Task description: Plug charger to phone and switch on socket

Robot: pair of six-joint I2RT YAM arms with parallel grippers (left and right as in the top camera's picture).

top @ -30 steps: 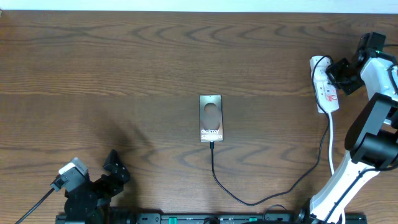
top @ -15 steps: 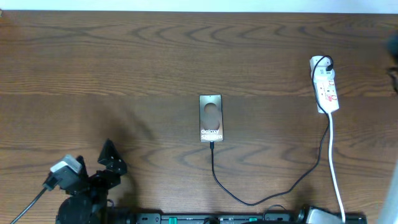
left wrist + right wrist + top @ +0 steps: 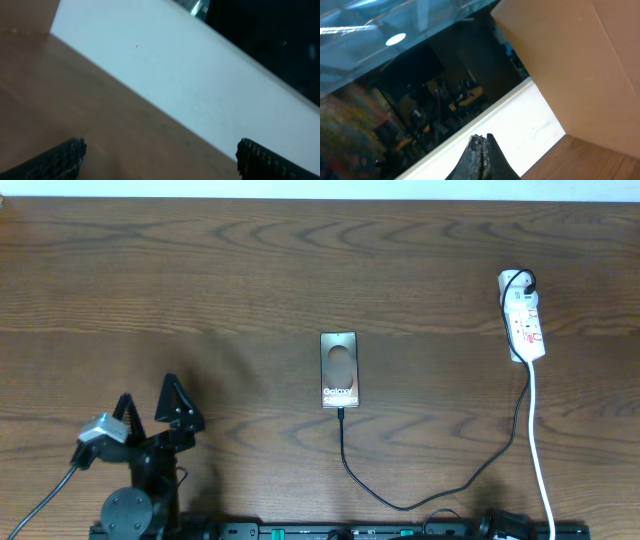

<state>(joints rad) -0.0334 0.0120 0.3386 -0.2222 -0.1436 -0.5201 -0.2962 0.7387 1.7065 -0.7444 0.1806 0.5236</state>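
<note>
The phone [image 3: 339, 369], a dark slab with white "Galaxy" lettering, lies flat at the table's middle. The charger's thin black cable [image 3: 400, 502] runs from the phone's near end in a loop to the right, up to its white plug head [image 3: 518, 281] in the socket [image 3: 525, 318], a white power strip at the far right. My left gripper [image 3: 150, 402] is open and empty at the near left; its fingertips show in the left wrist view [image 3: 160, 157] above bare wood. My right gripper [image 3: 482, 150] is shut and empty, pointing at a wall; it is out of the overhead view.
The socket's thick white cord [image 3: 540, 460] runs down the right side to the front edge. A black rail [image 3: 330, 530] lies along the table's front edge. A white wall [image 3: 200, 85] borders the table's far edge.
The right arm has left the socket and gone out of the overhead view. The left gripper has turned and its fingers now point up the table.
</note>
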